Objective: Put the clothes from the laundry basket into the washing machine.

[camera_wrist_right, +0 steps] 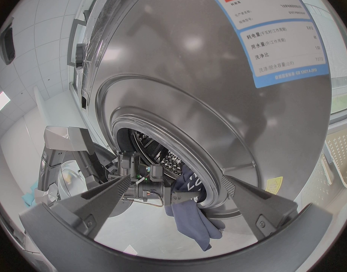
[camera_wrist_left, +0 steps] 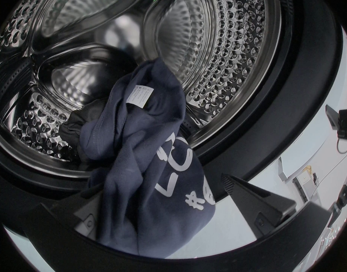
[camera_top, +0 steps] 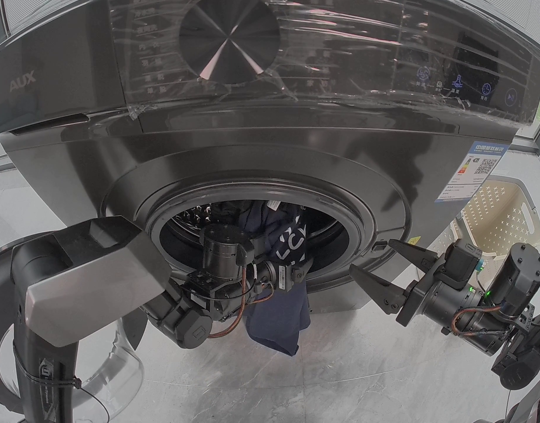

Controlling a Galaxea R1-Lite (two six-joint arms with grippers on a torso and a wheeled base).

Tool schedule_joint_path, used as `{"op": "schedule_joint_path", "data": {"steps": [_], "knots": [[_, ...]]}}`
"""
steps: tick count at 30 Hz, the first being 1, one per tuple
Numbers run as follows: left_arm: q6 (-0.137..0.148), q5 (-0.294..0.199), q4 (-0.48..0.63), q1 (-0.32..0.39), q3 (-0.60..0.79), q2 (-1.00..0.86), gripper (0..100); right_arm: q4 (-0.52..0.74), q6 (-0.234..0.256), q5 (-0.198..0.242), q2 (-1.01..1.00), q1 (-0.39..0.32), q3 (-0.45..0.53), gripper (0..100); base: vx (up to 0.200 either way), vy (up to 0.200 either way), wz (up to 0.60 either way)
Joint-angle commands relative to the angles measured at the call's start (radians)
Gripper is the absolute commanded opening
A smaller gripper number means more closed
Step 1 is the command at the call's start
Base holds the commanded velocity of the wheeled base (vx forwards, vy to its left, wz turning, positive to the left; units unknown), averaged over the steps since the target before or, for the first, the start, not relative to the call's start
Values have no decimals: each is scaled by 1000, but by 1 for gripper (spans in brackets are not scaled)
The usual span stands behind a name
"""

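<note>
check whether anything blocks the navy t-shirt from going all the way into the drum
Nothing visible blocks it. The mouth of the drum is open, with only a dark garment lying low inside. The navy t-shirt drapes over the black door seal, its lower part hanging outside down the washing machine front.

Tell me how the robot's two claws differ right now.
The left gripper is at the mouth of the washing machine, with the navy shirt between its fingers; the right gripper hangs outside, near the laundry basket, with nothing between its fingers. Both have their fingers open.
</note>
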Motion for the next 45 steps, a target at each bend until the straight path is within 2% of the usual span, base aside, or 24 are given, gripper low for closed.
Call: {"op": "schedule_joint_path", "data": {"steps": [1,5,10,16,19,27,28,30,33,37,38,41,45], "knots": [[3,-1,-6,-1,4,36,0,1,-1,1,-7,3,-2,100,0,0,0],[1,1,-10,-4,-19,65,0,-1,-2,1,-9,3,-3,100,0,0,0],[-6,21,-40,17,-131,82,0,-1,-2,1,-11,3,-5,100,0,0,0],[-11,99,-35,86,-323,74,0,1,-1,1,-9,3,-8,100,0,0,0],[-16,119,-30,106,-397,85,0,-1,-1,1,-9,4,-8,100,0,0,0],[-23,117,-41,111,-400,103,0,1,-1,3,-7,3,-6,100,0,0,0],[-28,117,-41,103,-387,99,100,1,1,3,-7,3,-6,100,0,0,0],[-31,117,-37,101,-372,94,100,1,1,3,-7,3,-6,100,0,0,0],[-40,111,-18,65,-262,27,100,1,1,3,-7,1,-6,100,0,0,0],[-35,101,46,34,-122,-53,100,1,1,3,-6,3,-6,100,0,0,0],[-35,101,46,34,-122,-53,100,1,1,3,-6,3,-6,100,0,0,0],[-28,58,111,26,1,-102,100,1,1,1,-6,4,-5,100,0,0,0],[-20,50,118,25,47,-93,100,1,1,1,-6,4,-5,100,0,0,0]]}}
